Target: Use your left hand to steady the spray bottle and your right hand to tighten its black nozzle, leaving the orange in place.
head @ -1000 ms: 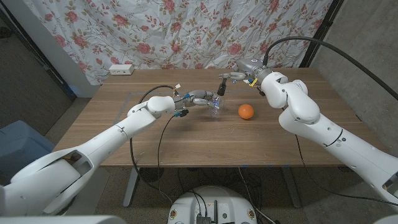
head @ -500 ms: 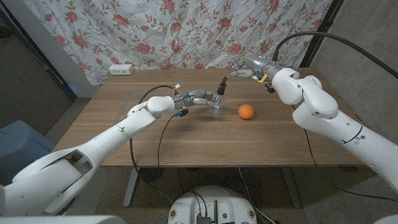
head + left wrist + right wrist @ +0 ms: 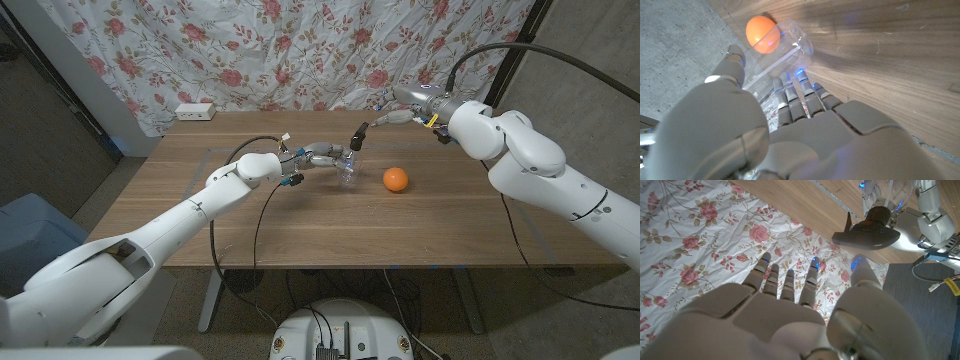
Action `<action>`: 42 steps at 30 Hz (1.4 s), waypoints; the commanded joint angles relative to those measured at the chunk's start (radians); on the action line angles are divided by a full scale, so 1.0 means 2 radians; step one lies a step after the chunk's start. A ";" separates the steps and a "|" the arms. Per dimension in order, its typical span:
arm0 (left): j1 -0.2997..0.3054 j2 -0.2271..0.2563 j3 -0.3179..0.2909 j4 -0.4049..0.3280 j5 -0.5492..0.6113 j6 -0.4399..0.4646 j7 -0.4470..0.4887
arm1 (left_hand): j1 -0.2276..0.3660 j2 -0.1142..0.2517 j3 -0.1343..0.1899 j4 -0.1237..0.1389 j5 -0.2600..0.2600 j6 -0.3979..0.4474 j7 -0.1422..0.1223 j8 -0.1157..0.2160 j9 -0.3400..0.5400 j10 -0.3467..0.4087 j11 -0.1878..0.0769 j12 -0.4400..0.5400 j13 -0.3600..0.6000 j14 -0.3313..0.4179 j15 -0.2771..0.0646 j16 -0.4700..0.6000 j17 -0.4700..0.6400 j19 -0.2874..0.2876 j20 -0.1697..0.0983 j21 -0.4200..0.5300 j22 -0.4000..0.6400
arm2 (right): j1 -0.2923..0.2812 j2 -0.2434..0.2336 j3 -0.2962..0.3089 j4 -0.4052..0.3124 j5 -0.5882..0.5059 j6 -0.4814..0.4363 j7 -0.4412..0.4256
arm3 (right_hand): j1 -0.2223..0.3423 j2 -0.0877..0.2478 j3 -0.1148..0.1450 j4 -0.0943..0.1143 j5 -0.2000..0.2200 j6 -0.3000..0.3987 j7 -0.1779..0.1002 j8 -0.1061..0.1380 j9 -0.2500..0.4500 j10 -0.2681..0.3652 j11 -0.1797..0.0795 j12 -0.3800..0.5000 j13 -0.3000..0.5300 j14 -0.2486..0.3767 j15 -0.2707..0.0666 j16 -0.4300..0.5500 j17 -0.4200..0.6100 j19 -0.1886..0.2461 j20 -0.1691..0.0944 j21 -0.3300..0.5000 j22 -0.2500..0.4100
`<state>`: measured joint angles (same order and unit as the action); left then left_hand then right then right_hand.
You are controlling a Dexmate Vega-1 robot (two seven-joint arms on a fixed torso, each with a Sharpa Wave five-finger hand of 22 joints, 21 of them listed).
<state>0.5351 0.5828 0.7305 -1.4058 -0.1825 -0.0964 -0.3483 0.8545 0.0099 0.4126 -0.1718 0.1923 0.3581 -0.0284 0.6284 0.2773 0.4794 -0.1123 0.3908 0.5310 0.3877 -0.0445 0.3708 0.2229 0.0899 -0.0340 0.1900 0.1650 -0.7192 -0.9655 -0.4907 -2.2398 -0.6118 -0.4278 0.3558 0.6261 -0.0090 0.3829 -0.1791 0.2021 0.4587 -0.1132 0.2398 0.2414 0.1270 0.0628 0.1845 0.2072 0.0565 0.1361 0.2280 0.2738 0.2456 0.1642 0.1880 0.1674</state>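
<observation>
A clear spray bottle [image 3: 347,173] stands upright near the table's middle, and my left hand [image 3: 318,155] grips its body from the left. Its black nozzle [image 3: 358,135] sits on top, angled toward the right. My right hand [image 3: 392,116] hovers just right of the nozzle and a little behind it, fingers spread and holding nothing. The right wrist view has the nozzle [image 3: 867,230] just past the fingertips [image 3: 762,260] of my right hand [image 3: 785,315]. An orange [image 3: 396,179] lies on the wood right of the bottle. In the left wrist view my left hand [image 3: 790,135] wraps the clear bottle [image 3: 785,55], with the orange [image 3: 762,34] beyond.
A white power strip [image 3: 195,111] lies at the table's back left edge. A floral curtain [image 3: 300,50] hangs behind the table [image 3: 300,230]. A black cable [image 3: 262,215] loops from my left wrist over the front half of the wood.
My right arm has swung outward to the right, and the hand has drawn slightly back from the nozzle. The left hand, bottle and orange have stayed put.
</observation>
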 commanded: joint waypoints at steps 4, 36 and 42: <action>-0.002 -0.002 0.002 -0.001 0.002 0.000 -0.001 | 0.031 0.039 -0.002 0.001 0.002 0.034 -0.018 0.042 0.001 0.030 -0.025 0.002 0.003 0.006 -0.066 0.000 0.001 0.004 -0.025 -0.001 0.001 | 0.034 -0.021 -0.011 0.018 0.046 0.069 0.039 | 0.024 -0.008 0.008 0.001 0.013 -0.046 -0.003 -0.015 0.003 -0.040 0.010 -0.002 0.001 -0.026 0.014 -0.009 0.000 -0.017 0.004 -0.003 0.002; 0.012 0.012 0.000 -0.034 0.007 0.016 0.006 | 0.030 0.041 -0.002 0.000 0.003 0.035 -0.018 0.044 -0.003 0.031 -0.025 -0.001 0.006 0.007 -0.065 -0.002 -0.001 0.004 -0.025 -0.001 0.001 | 0.089 0.010 -0.055 0.063 0.043 0.133 0.097 | 0.016 -0.026 0.000 0.010 0.011 -0.106 -0.005 -0.018 0.010 -0.115 0.025 -0.001 0.003 -0.069 0.034 -0.015 0.000 -0.041 0.021 -0.002 0.002; 0.009 0.010 0.002 -0.028 0.008 0.014 0.004 | 0.030 0.041 -0.003 0.000 0.003 0.035 -0.018 0.044 -0.004 0.032 -0.024 -0.001 0.007 0.007 -0.065 -0.003 -0.001 0.003 -0.025 -0.001 0.001 | 0.097 0.018 -0.062 0.072 0.033 0.139 0.104 | 0.020 -0.022 0.003 0.009 0.012 -0.091 -0.007 -0.010 0.011 -0.117 0.024 0.002 0.003 -0.072 0.034 -0.014 -0.001 -0.042 0.019 -0.002 0.001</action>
<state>0.5561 0.6038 0.7325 -1.4665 -0.1707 -0.0682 -0.3366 0.8478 0.0166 0.4056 -0.1788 0.1931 0.3599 -0.0267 0.6285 0.2664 0.4807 -0.1110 0.3821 0.5420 0.3950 -0.0447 0.3640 0.2183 0.0898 -0.0340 0.1900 0.1650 -0.5576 -0.9576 -0.5856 -2.1282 -0.5129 -0.1806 0.5432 0.6554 -0.0551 0.3838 -0.1612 0.2244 0.2608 -0.1235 0.2111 0.2581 -0.0988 0.1070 0.1814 0.2122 -0.0807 0.2019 0.1999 0.2691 0.1671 0.2002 0.1812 0.1676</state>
